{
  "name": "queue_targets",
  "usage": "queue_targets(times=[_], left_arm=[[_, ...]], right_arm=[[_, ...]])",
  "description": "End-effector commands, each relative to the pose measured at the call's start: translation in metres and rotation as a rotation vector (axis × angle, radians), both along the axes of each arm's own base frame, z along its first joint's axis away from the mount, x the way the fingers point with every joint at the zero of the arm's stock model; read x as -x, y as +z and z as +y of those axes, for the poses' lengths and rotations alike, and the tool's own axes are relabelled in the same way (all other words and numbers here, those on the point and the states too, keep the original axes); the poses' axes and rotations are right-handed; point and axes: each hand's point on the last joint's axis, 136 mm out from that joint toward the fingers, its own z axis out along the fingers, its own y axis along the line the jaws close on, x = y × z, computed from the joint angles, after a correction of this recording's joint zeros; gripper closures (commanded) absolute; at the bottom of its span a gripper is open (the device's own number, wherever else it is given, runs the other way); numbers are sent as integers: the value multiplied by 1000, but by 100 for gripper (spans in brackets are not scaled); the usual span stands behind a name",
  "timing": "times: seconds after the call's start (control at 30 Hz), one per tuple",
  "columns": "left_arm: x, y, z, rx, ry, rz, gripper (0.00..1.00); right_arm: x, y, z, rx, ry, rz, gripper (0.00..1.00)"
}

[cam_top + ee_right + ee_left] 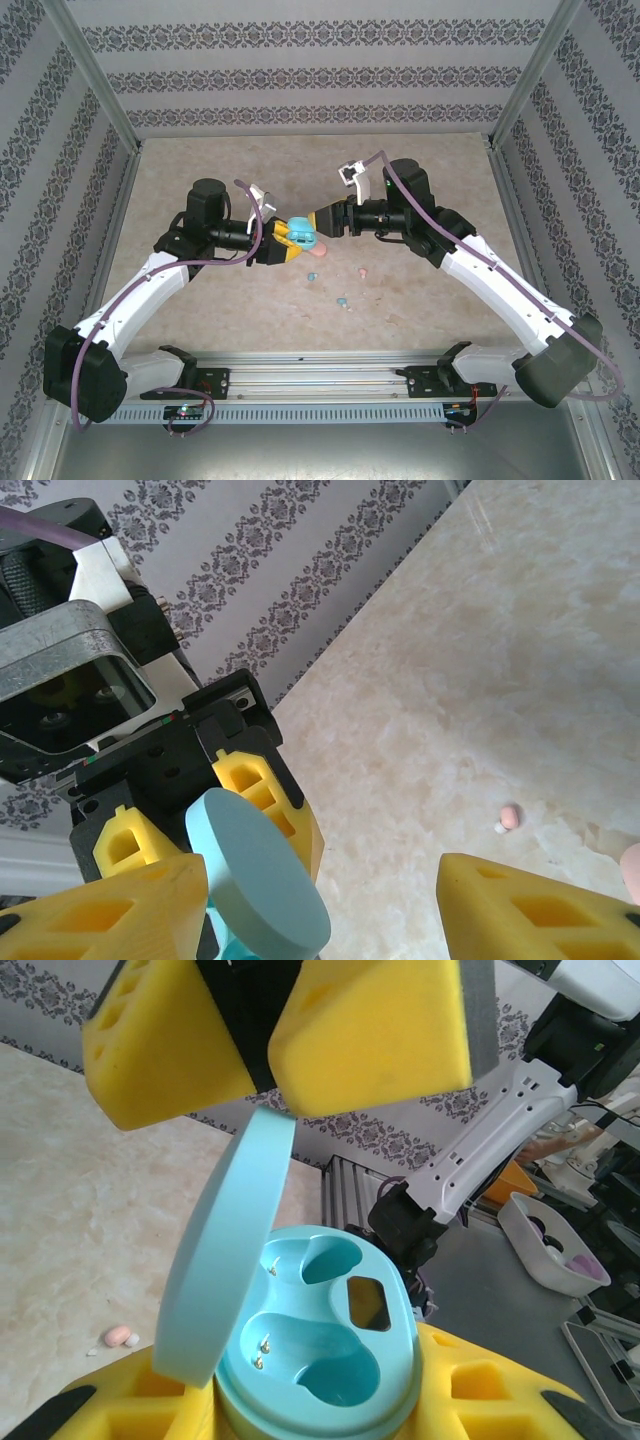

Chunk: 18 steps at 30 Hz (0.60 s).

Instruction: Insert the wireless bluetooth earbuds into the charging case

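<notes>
With the left gripper [283, 244] clamped on the open case [320, 1360], the right gripper [310, 224], jaws apart, should clear the lid [225, 1260] and pinch an earbud [510, 816] gently.

From overhead the loose buds are just specks: a pink earbud [362, 271] and two blue earbuds [343, 300], way too small to tell which way up they lie. A pink blob [313, 248] sits half hidden under the charging case [297, 234], no idea what it is. Left wrist cam: the case's front rim runs off the bottom edge, its sides are buried in the left gripper's foam fingers [430, 1355], and the right gripper's fingers [370, 1030] get chopped by the top edge. Right wrist cam: the lid [255, 875] hides the case body, I can't tell if it's touching the near finger [160, 880], and something pink [632, 872] is cropped at the right edge.
</notes>
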Motion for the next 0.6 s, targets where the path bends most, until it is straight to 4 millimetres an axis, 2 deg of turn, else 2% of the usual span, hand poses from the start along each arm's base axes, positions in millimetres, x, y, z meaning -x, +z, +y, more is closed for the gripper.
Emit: queue_targets(times=[0.0, 0.23, 0.5, 0.57], left_arm=[[1, 8, 0, 16, 8, -44, 100], [-8, -8, 2, -27, 66, -20, 100], [-15, -32, 7, -65, 119, 23, 100], [-16, -41, 8, -72, 133, 40, 100]], right_arm=[[3, 3, -5, 4, -39, 2, 38], [0, -8, -26, 64, -177, 81, 37], [6, -36, -50, 92, -328, 207, 37], [6, -51, -57, 104, -373, 244, 38]])
